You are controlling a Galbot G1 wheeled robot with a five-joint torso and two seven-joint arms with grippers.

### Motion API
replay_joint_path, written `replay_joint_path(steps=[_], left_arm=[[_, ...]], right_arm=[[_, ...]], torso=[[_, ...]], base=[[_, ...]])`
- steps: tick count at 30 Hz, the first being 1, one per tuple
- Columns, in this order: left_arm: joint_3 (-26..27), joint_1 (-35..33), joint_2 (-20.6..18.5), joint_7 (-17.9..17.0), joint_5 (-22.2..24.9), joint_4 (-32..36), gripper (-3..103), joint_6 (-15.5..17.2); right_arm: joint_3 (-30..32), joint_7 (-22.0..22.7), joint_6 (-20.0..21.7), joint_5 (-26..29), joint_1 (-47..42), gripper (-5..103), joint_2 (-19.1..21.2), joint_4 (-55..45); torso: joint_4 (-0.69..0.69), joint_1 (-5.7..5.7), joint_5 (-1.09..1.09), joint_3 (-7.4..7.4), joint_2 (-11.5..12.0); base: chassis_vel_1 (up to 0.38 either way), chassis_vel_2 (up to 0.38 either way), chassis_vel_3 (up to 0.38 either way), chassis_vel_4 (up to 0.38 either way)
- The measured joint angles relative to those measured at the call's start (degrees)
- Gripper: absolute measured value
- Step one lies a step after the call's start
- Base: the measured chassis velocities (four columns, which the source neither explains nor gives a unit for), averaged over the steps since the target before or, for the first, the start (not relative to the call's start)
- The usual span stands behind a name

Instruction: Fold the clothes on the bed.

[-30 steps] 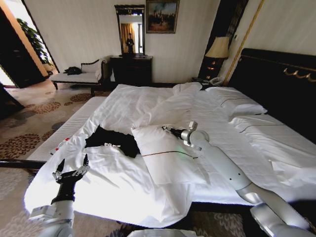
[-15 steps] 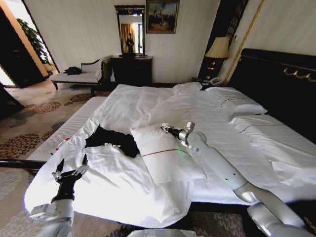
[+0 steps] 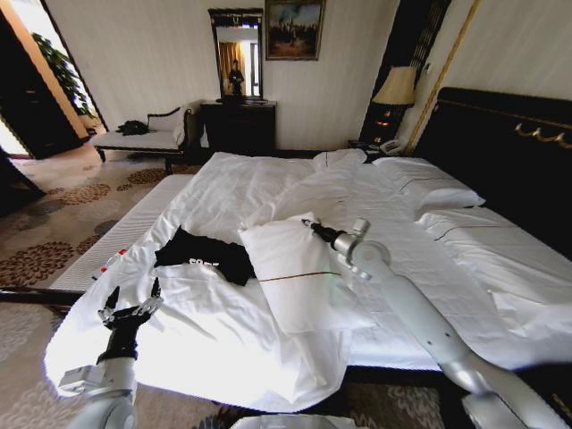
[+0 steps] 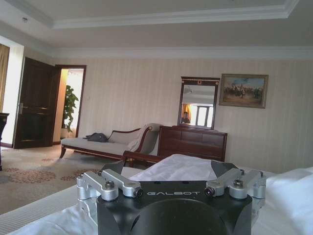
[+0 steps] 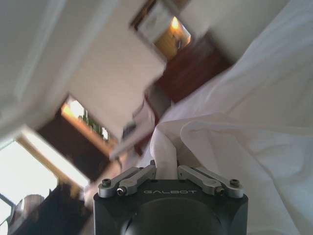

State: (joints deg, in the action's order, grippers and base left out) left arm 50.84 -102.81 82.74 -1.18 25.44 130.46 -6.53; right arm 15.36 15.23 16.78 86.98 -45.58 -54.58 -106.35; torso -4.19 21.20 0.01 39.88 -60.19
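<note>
On the near left of the white bed [image 3: 268, 179]: black T-shirt [image 3: 204, 255], crumpled. Just right of it, pillow [image 3: 299, 273], corner pinched in right tool [image 3: 311, 224], fingers narrow on white cloth in wrist view. Near left edge: left tool [image 3: 130, 304], spread wide, holding nothing. Far wall: mirror [image 4: 198, 102], painting [image 4: 243, 90], dresser [image 4: 191, 142], chaise [image 4: 105, 143]; lamp [image 3: 396, 88] far right.

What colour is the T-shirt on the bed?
Black with white lettering; the T-shirt shows best in the head view.
</note>
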Motion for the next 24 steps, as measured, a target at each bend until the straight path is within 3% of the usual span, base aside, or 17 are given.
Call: replay_joint_path(steps=[4, 6, 8, 9, 12, 14, 19, 24], left_arm=[[-0.2, 0.4, -0.3, 0.0, 0.5, 0.0, 100, 0.0], [-0.3, 0.5, -0.3, 0.0, 0.6, 0.0, 100, 0.0], [-0.6, 1.1, -0.4, 0.0, 0.9, 0.0, 100, 0.0], [-0.6, 1.1, -0.4, 0.0, 0.9, 0.0, 100, 0.0], [-1.1, 2.0, -0.6, -0.1, 1.4, 0.0, 100, 0.2], [-1.2, 2.3, -0.7, -0.1, 1.4, -0.1, 100, 0.2], [-2.4, 3.6, -0.8, -0.1, 1.6, -0.5, 100, 0.3], [-3.1, 4.5, -1.5, -0.1, 2.2, -1.1, 100, 0.3]], right_arm=[[13.3, -1.0, -3.9, -2.1, -13.2, 1, 0.8, -8.8], [15.2, -1.0, -4.1, -2.1, -15.0, 1, 0.7, -10.1], [23.5, -1.0, -5.9, -2.3, -23.2, 1, -0.7, -15.3], [23.5, -1.0, -5.9, -2.3, -23.2, 1, -0.7, -15.3], [33.1, 0.2, -7.9, -2.3, -32.2, 1, -4.6, -20.3], [34.9, 0.5, -8.3, -2.3, -33.8, 1, -5.8, -21.3], [43.2, 1.4, -11.6, -4.1, -41.6, 1, -13.9, -24.9], [47.3, 1.9, -14.8, -7.6, -44.8, 1, -16.8, -24.9]], torso=[[-0.02, -0.01, 0.02, 0.00, 0.0], [-0.02, -0.01, 0.01, 0.00, 0.0], [-0.01, -0.01, 0.01, -0.01, 0.0], [-0.01, -0.01, 0.01, -0.01, 0.0], [-0.02, -0.01, -0.01, -0.01, 0.0], [-0.03, -0.01, -0.01, -0.01, 0.0], [0.00, -0.01, 0.00, 0.00, 0.0], [0.00, -0.01, 0.00, 0.00, 0.0]], base=[[0.000, 0.000, 0.000, 0.000], [0.000, 0.000, 0.000, 0.000], [0.000, 0.000, 0.000, 0.000], [0.000, 0.000, 0.000, 0.000], [0.000, 0.000, 0.000, 0.000], [0.000, 0.000, 0.000, 0.000], [0.000, 0.000, 0.000, 0.000], [0.000, 0.000, 0.000, 0.000]])
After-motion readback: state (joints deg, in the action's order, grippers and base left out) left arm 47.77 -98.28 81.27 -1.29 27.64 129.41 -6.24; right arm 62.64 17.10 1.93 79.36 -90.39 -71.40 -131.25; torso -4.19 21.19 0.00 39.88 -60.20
